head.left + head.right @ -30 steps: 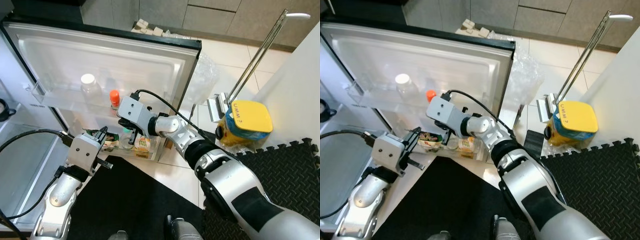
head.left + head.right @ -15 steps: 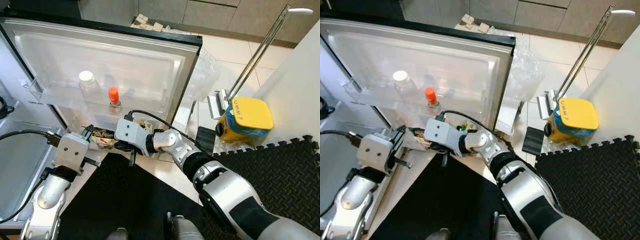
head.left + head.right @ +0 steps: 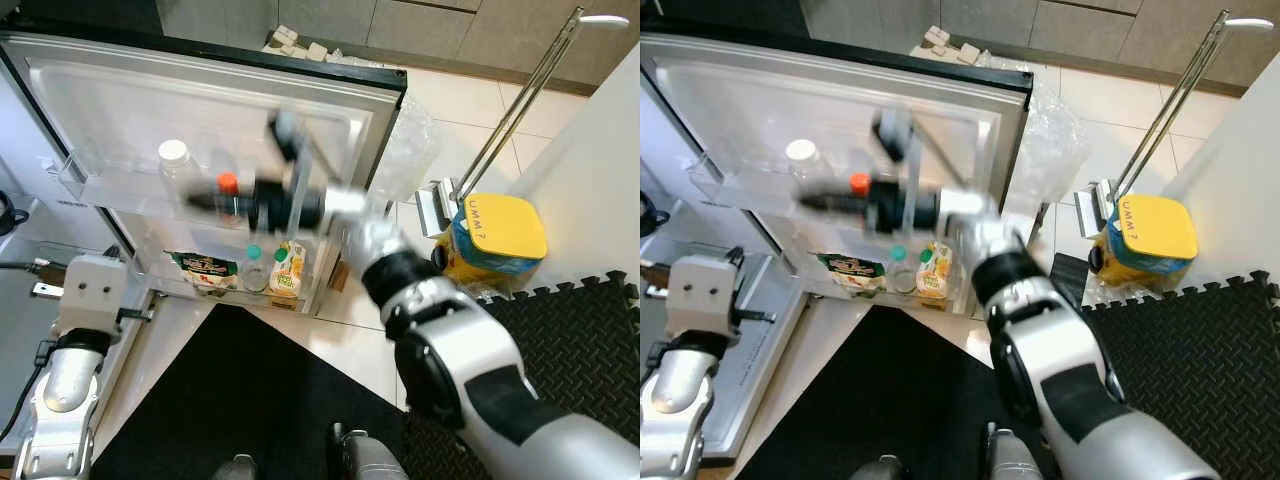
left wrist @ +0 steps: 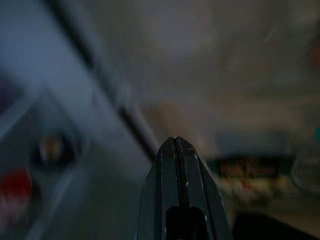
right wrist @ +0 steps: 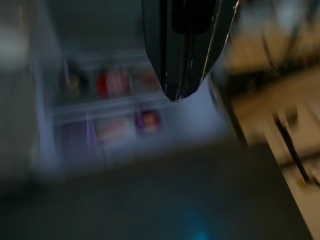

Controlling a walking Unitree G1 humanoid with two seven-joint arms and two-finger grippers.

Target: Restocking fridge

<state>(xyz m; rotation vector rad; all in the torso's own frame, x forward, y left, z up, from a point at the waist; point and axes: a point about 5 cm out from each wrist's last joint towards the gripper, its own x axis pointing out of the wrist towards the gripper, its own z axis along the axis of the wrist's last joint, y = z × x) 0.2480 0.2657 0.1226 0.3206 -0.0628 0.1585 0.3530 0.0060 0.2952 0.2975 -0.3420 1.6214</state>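
Note:
The open fridge door (image 3: 330, 130) carries two clear shelves. The upper one holds a white-capped bottle (image 3: 175, 165) and an orange-capped bottle (image 3: 228, 188). On the lower one are a green packet (image 3: 200, 270), a teal-capped bottle (image 3: 255, 265) and a juice carton (image 3: 288, 268). My right gripper (image 3: 195, 200) is blurred, level with the upper shelf and in front of the orange-capped bottle; its fingers (image 5: 170, 75) are shut on nothing. My left arm's wrist (image 3: 88, 292) hangs left of the lower shelf, apart from the packet. The left gripper (image 4: 175, 142) is shut and holds nothing.
The fridge's inside (image 3: 25, 330) lies at the far left. A yellow-lidded bucket (image 3: 495, 235) with a long metal handle (image 3: 520, 100) stands at the right, beside a crumpled plastic bag (image 3: 405, 150). A black rug (image 3: 250, 390) and a foam mat (image 3: 570, 320) cover the floor.
My right arm has swung up fast from the lower door shelf to the upper shelf's level. My left arm has drawn back to the left, away from the green packet.

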